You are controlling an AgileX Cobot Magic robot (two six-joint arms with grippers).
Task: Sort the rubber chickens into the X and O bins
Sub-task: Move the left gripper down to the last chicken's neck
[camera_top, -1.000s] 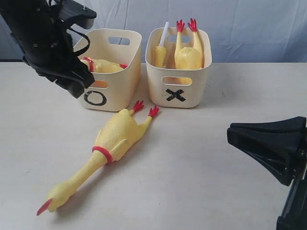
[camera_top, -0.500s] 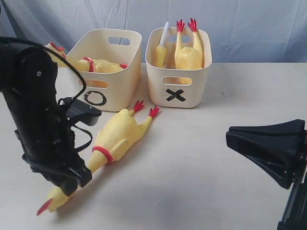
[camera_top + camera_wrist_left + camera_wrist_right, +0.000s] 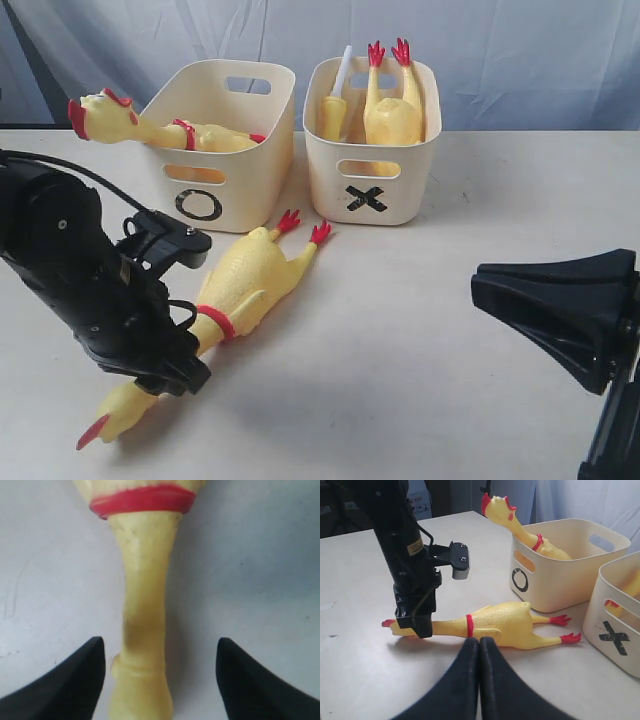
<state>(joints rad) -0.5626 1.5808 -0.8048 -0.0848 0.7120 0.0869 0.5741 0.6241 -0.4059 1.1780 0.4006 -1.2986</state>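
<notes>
One rubber chicken [image 3: 250, 280] lies on the table in front of the bins, feet toward them, its beak at the near left. My left gripper [image 3: 168, 372] is down over its neck [image 3: 145, 605], open, a finger on either side [image 3: 160, 644], the neck closer to one finger. A second chicken [image 3: 150, 130] rests in the O bin [image 3: 255, 170], its head sticking out over the rim. One more chicken stands feet-up in the X bin [image 3: 410, 185]. My right gripper [image 3: 479, 641] is shut and empty, raised at the right [image 3: 478, 282].
The two bins stand side by side at the back, against a blue-white curtain [image 3: 520, 50]. The left arm's black body [image 3: 80, 270] stands over the table's left side, just left of the lying chicken.
My left arm has come down from in front of the O bin to the lying chicken's neck. The chicken's head in the O bin is now uncovered. The right arm stayed still.
</notes>
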